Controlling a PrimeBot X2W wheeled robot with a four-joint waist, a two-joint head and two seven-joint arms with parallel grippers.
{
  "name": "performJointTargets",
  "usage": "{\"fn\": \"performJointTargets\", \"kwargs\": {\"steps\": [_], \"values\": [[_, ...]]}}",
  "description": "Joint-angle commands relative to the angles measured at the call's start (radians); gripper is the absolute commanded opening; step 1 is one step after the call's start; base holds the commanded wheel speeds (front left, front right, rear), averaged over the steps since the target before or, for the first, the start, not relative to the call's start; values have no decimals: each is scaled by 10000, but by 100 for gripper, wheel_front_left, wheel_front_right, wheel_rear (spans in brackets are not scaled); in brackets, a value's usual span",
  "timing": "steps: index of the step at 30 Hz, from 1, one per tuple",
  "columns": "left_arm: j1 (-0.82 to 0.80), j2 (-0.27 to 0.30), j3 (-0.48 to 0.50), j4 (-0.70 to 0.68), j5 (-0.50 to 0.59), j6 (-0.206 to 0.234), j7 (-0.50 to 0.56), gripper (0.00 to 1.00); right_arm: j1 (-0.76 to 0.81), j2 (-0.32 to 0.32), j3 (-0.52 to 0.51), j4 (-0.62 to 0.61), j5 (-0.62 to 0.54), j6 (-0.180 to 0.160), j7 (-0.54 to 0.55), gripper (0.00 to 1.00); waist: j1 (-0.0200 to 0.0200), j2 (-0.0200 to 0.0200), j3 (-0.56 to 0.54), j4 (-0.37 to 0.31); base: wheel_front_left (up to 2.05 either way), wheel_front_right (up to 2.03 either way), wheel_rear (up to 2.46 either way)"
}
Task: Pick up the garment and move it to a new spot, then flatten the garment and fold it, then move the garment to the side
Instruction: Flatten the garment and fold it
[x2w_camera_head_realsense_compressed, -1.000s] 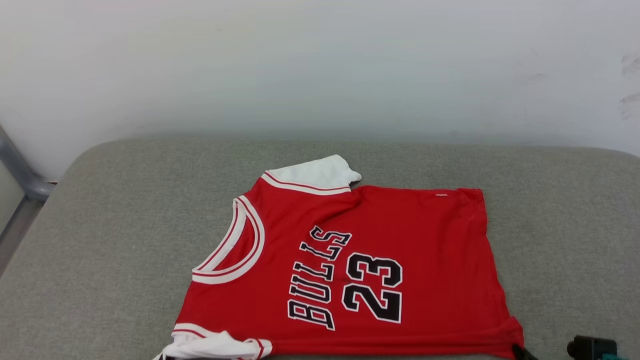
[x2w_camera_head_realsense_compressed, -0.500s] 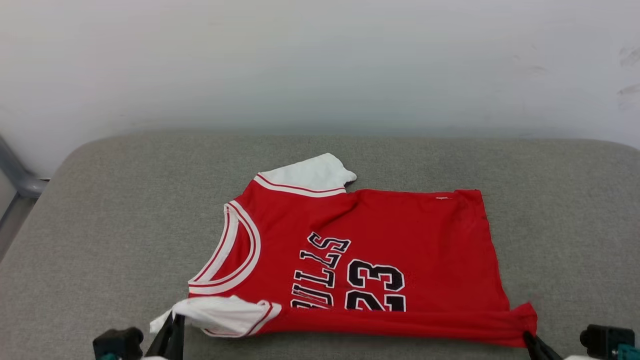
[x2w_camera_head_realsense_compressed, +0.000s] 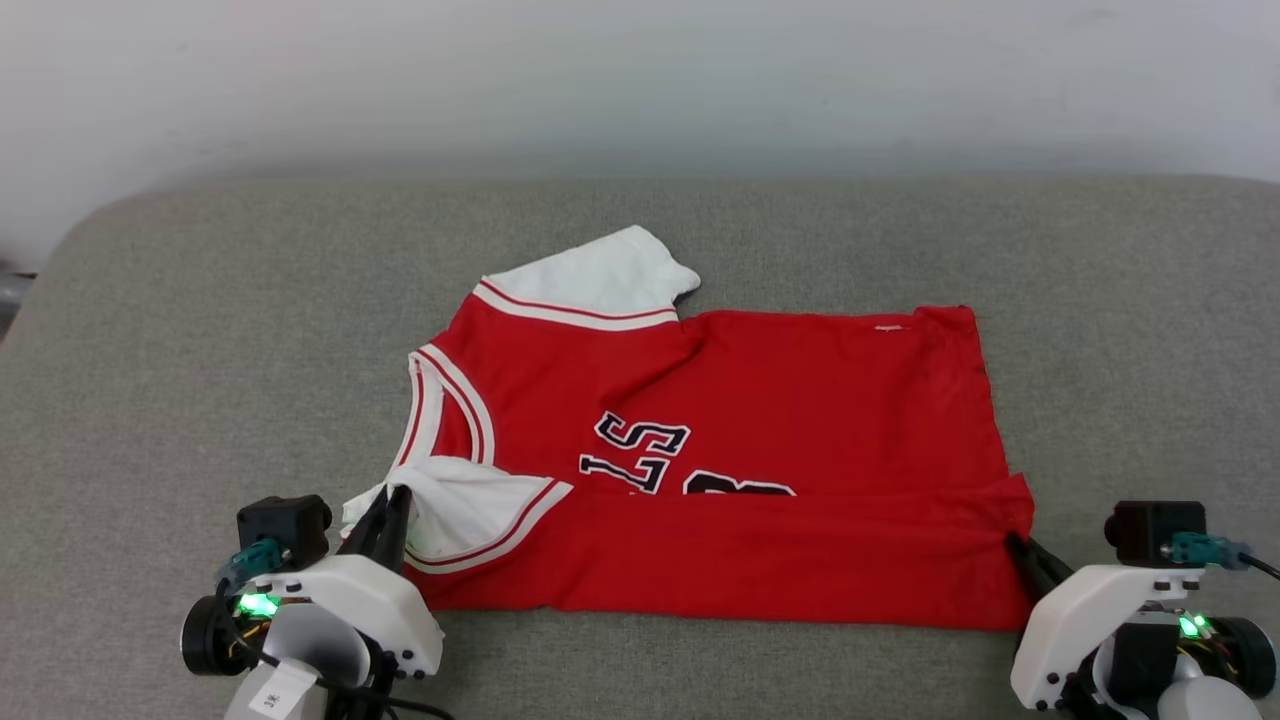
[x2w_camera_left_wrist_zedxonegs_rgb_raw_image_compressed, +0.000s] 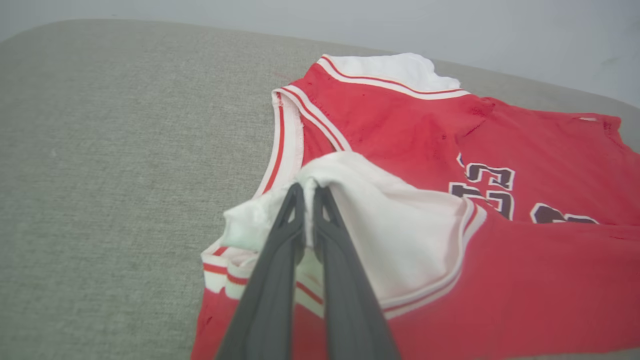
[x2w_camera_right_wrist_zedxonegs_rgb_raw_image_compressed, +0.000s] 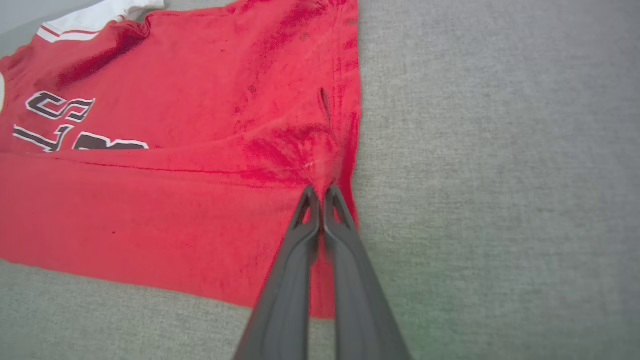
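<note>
At the left, the shirt's (x2w_camera_head_realsense_compressed: 780, 400) white sleeve (x2w_camera_head_realsense_compressed: 470, 505) is being pinched in the left gripper's (x2w_camera_head_realsense_compressed: 395, 497) closed jaws. Only "LS" is being shown now. The rest of "BULLS 23", readable earlier, is being covered by the folded-over near edge. At the right, the hem corner (x2w_camera_head_realsense_compressed: 1000, 505) is being clamped by the right gripper's (x2w_camera_head_realsense_compressed: 1012, 541) jaws, on the grey cushion (x2w_camera_head_realsense_compressed: 200, 350).

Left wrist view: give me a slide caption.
Left hand shut on the white sleeve of the garment, folded over its red front.

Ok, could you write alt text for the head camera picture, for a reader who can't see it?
A red jersey with white sleeves lies on a grey cushion, its near edge folded over the chest lettering. The left gripper is shut on the near sleeve, the right gripper on the near red corner.
</note>
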Motion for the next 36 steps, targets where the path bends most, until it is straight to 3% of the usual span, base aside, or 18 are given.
{"fn": "performJointTargets", "kwargs": {"steps": [1,4,5,6,7,8,9,17,23,29,30,36], "values": [[-292,39,-35,315,-69,-79,-41,0,-256,-58,88,260,-94,-15,-123,0,-2,-1,262,-7,0,0,0],[-743,41,-185,1124,-153,-189,-9,0,-578,-147,316,891,-157,-13,-263,0,-2,-1,398,-23,0,0,0],[-858,44,-222,1370,-193,-222,37,4,-663,-142,369,1057,-117,-13,-314,0,-2,-1,421,-29,0,0,0],[-971,44,-252,1608,-274,-265,78,25,-716,-179,420,1236,-165,-13,-368,32,-2,-1,442,-37,0,0,0],[-1083,32,-293,1829,-354,-298,150,44,-762,-193,446,1404,-177,-13,-402,100,-2,-1,456,-42,0,0,0],[-1186,23,-317,1999,-449,-335,166,76,-839,-199,482,1513,-158,-13,-493,100,-2,-1,460,-40,0,0,0],[-1268,33,-354,2150,-511,-364,149,100,-884,-200,524,1614,-115,-13,-595,100,-2,-1,447,-36,0,0,0],[-1407,398,-460,2480,-899,-461,310,100,-499,-249,750,1049,386,-13,-2612,100,-2,-1,-90,-50,0,0,0],[-1286,936,-553,1865,-1098,-494,1445,100,-61,-230,643,558,517,-13,-2860,100,-2,-1,-392,-91,0,0,0],[-993,1736,-435,828,-1819,-483,4104,100,392,-52,479,-36,490,-13,-2684,100,-2,-1,-416,-257,0,0,0],[-845,1944,-347,508,-2166,-477,5088,100,464,18,463,-213,484,-12,-2612,100,-2,-1,-373,-330,0,0,0],[-472,2303,-152,-159,-2757,-168,6869,100,600,168,453,-537,506,-12,-2450,100,-2,-1,-170,-535,0,0,0]]}}
